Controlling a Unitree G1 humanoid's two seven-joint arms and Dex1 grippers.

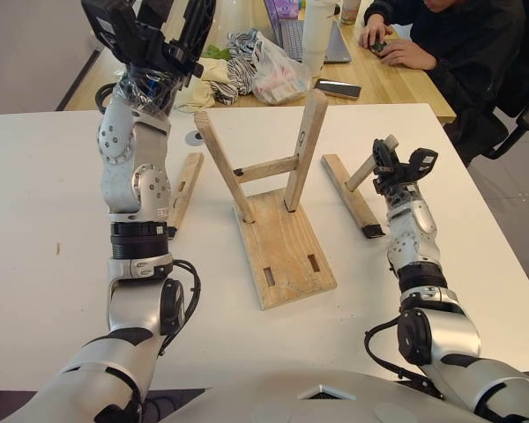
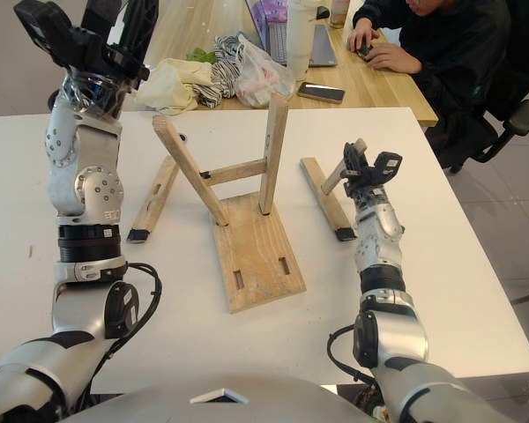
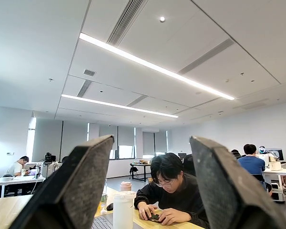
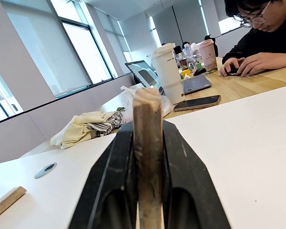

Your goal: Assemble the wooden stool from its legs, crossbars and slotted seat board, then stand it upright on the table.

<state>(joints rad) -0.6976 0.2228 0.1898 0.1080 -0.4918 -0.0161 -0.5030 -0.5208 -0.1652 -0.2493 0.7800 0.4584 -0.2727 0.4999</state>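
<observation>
Right end effector (image 1: 386, 164) grips a wooden crossbar (image 4: 148, 124).

Open-plan office: desks (image 3: 12, 180), laptop (image 4: 194, 84)

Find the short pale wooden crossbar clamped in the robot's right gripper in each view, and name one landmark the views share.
Left eye view: short pale wooden crossbar, right of the slotted seat board, slanting up off the table.
Right eye view: same spot, right of centre.
Left wrist view: aimed at the ceiling, away from the table.
Right wrist view: in the middle, clamped in the right gripper.
Shared landmark: tall white lidded cup.
</observation>
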